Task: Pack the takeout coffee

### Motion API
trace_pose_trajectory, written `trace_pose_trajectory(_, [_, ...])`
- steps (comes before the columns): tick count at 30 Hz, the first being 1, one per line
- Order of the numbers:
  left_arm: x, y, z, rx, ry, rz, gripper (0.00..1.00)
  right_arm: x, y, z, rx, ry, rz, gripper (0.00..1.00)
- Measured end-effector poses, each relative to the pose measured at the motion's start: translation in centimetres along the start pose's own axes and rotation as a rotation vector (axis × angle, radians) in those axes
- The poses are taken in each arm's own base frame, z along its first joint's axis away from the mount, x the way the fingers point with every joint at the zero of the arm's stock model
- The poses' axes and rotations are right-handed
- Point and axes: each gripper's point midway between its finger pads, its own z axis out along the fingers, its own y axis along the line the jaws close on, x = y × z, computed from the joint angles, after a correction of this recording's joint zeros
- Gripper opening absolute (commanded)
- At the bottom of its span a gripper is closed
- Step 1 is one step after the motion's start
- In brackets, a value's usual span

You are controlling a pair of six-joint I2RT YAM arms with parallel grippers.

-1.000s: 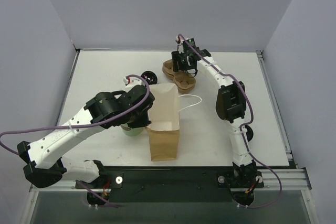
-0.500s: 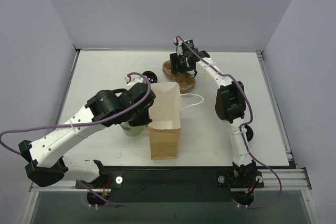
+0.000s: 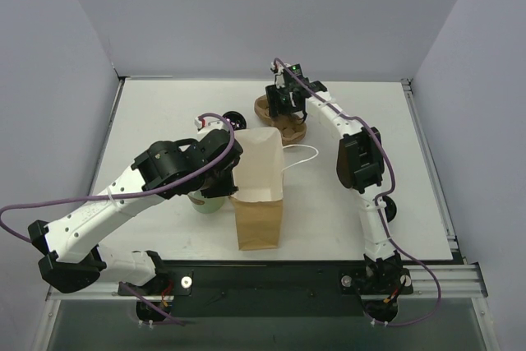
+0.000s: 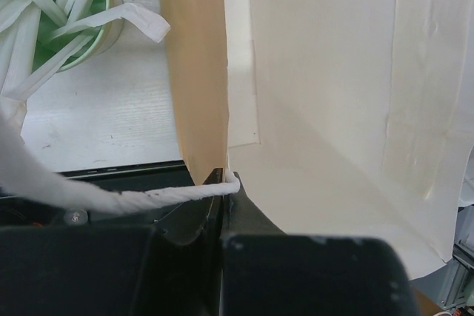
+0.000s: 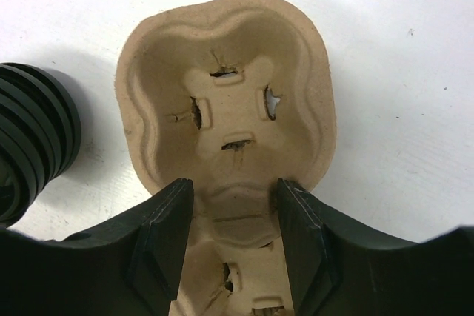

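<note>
On the white table [image 3: 164, 113], boxed in by pale grey walls [image 3: 246, 14] with a metal rail [image 3: 427, 273] along the near edge, a plain brown paper bag [image 3: 259, 187] stands open. Its pale lining shows, and a white cord handle [image 3: 300, 152] loops out to the right. At the bag's left rim the left gripper [image 4: 222, 183] is clamped tight on the paper, beside a green cup [image 4: 89, 35] full of white straws [image 4: 44, 5]. At the far side the right gripper [image 5: 233, 209] hangs with fingers half spread, straddling the narrow waist of a moulded pulp cup tray [image 5: 222, 101]; whether they touch it I cannot tell. A stack of black cup lids, small and round, sits on the table just left of that tray, outside the bag; its top is too small to make out.
</note>
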Motion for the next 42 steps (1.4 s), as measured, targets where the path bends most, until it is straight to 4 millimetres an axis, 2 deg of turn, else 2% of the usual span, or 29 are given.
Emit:
trace_pose_trajectory(6, [0.1, -0.1, 0.0, 0.004, 0.006, -0.001, 0.01, 0.1, -0.5, 0.0, 0.027, 0.002, -0.018, 0.45])
trace_pose_trajectory(16, [0.1, -0.3, 0.0, 0.012, 0.007, -0.006, 0.01, 0.1, -0.7, 0.0, 0.036, 0.002, -0.029, 0.52])
trace_pose_trajectory(22, [0.1, -0.4, 0.0, 0.016, 0.006, -0.007, 0.01, 0.3, -0.8, 0.0, 0.036, 0.004, -0.029, 0.49])
trace_pose_trajectory(32, [0.1, -0.4, 0.0, 0.018, 0.007, -0.008, 0.01, 0.4, -0.9, -0.1, 0.039, 0.003, -0.033, 0.49])
trace_pose_trajectory(35, [0.1, -0.4, 0.0, 0.018, 0.007, -0.008, 0.01, 0.4, -0.9, -0.1, 0.042, 0.003, -0.033, 0.48])
trace_pose_trajectory(42, [0.1, -0.5, 0.0, 0.019, 0.007, -0.008, 0.02, 0.6, -1.1, -0.3, 0.047, 0.007, -0.041, 0.37])
